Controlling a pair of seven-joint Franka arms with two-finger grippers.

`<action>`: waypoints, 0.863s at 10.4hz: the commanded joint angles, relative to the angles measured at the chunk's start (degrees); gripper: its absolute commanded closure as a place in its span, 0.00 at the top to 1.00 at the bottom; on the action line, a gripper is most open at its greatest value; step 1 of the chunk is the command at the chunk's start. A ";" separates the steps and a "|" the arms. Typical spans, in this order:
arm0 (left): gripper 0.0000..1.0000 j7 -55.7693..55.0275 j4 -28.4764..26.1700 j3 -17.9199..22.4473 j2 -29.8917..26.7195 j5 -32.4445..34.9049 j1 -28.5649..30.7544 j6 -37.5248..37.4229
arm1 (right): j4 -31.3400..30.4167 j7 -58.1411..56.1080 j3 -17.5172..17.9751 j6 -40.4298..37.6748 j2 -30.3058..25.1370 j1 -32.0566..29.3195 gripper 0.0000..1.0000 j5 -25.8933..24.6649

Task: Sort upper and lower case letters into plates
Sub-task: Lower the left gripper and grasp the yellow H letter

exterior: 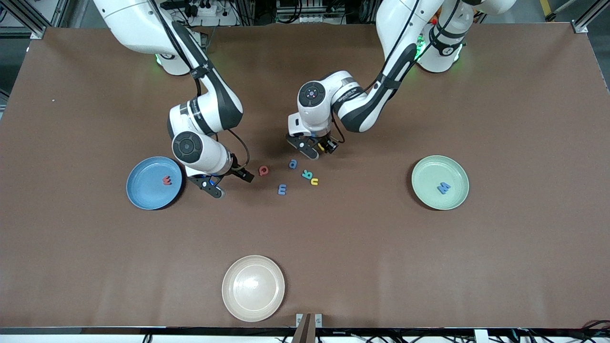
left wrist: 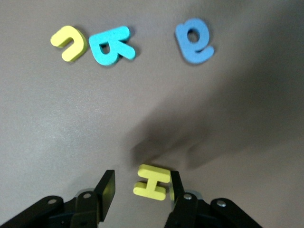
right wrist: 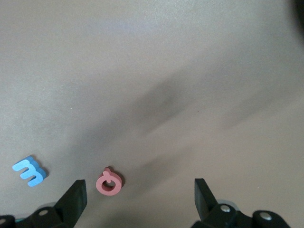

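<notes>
left pincer (left wrist: 140, 192) sits partly open around the yellow h (left wrist: 152, 182) mid-table, not pinching yet; center it before squeezing. right pincer (right wrist: 140, 199) waits wide open.

the letters, such as the yellow h (left wrist: 152, 182) low in the left wrist frame and the red one (right wrist: 109, 182) at lower left of the right wrist frame, look like matt, soft foam. the brown table (exterior: 429, 267) looks matt and faintly grainy, perhaps a mat. the cream plate (exterior: 253, 287) at bottom centre shows a slight sheen, likely smooth plastic.
</notes>
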 commanded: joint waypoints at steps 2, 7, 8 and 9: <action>0.54 3.74 -2.16 -0.37 -1.76 1.44 0.85 0.70 | -1.80 -0.22 0.04 0.44 -1.69 -0.25 1.00 0.34; 0.54 2.95 -5.05 -1.07 -1.93 1.44 0.50 4.11 | -1.80 -0.22 0.04 0.44 -1.34 -0.25 1.00 0.34; 0.54 2.95 -5.76 -1.07 -2.11 1.44 0.50 5.43 | -1.80 -0.22 0.04 0.44 -1.34 -0.34 1.00 0.34; 0.54 2.95 -5.85 -1.07 -1.93 1.44 0.41 5.71 | -1.80 -0.22 0.04 0.44 -1.25 -0.34 1.00 0.34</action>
